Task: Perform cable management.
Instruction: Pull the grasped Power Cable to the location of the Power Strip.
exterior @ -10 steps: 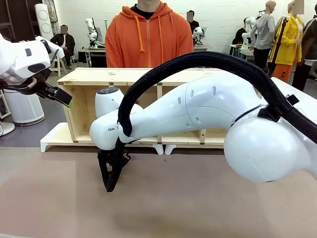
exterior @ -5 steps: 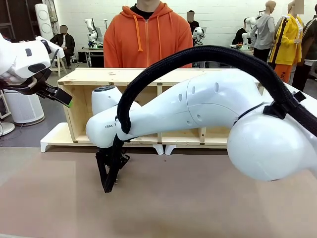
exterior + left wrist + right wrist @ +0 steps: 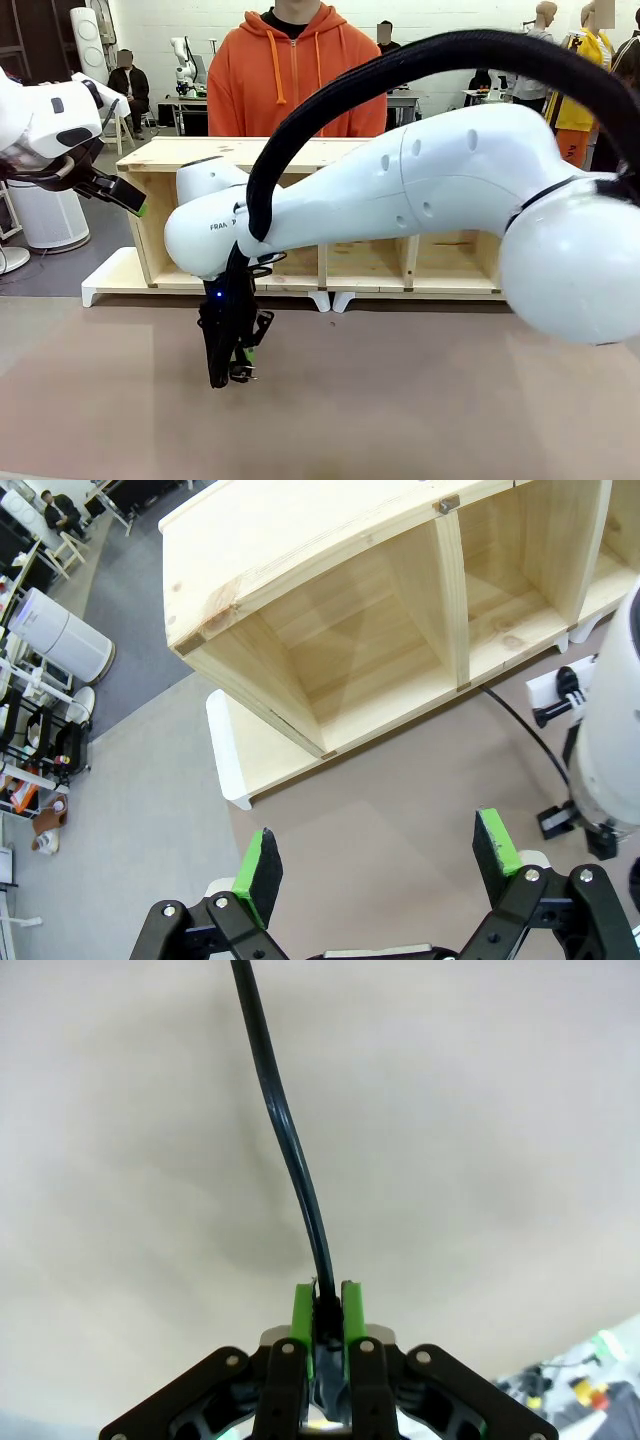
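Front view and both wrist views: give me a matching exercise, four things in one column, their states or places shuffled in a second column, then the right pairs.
Things
1. left black two-finger gripper with green pads
2. right black two-finger gripper with green pads
3. pale wooden open-fronted shelf
4. person in an orange hooded top

States or places
A. shut on the thin black cable
B. stands behind the shelf
C. open, holding nothing
D. stands on the brown tabletop

Pairs: 1-C, 2-A, 3-D, 4-B
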Action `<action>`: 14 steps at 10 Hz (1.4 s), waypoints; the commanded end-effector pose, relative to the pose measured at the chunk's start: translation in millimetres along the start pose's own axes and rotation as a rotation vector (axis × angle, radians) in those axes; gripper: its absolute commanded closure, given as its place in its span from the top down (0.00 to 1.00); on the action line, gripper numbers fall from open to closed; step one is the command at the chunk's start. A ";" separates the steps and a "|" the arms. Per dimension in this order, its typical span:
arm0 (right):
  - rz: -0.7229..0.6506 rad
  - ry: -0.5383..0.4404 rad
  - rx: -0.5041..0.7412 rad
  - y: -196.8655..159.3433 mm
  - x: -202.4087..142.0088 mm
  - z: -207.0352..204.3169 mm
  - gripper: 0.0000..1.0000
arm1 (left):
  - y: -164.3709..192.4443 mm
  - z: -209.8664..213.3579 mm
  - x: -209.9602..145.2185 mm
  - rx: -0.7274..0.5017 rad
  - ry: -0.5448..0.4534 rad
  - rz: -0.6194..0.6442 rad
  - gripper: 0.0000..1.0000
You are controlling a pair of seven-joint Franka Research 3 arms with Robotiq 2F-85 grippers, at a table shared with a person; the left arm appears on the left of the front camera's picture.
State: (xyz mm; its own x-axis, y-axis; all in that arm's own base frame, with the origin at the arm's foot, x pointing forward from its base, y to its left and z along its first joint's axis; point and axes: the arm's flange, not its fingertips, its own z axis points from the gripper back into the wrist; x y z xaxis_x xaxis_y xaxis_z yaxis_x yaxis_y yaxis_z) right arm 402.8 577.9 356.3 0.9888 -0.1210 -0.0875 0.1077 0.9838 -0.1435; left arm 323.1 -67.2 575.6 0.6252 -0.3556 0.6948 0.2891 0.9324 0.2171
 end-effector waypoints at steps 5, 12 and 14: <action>0.068 0.014 -0.016 -69.2 -59.3 25.7 0.14 | 1.4 -0.3 -0.4 -0.004 0.000 0.002 1.00; 0.011 -0.150 -0.059 -143.3 -130.7 33.5 0.14 | 1.4 -0.3 -0.4 -0.004 0.000 0.002 1.00; -0.014 -0.186 -0.053 -153.6 -137.1 31.6 0.14 | 1.4 -0.3 -0.4 -0.004 0.000 0.002 1.00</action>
State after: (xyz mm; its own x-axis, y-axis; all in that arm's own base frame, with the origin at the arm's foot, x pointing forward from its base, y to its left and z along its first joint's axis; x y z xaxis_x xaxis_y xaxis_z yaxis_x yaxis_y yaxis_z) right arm 260.7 457.3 426.9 0.9950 -0.0817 0.0567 0.0918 0.9743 -0.2059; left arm 323.1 -67.2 575.6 0.6251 -0.3557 0.6948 0.2891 0.9323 0.2172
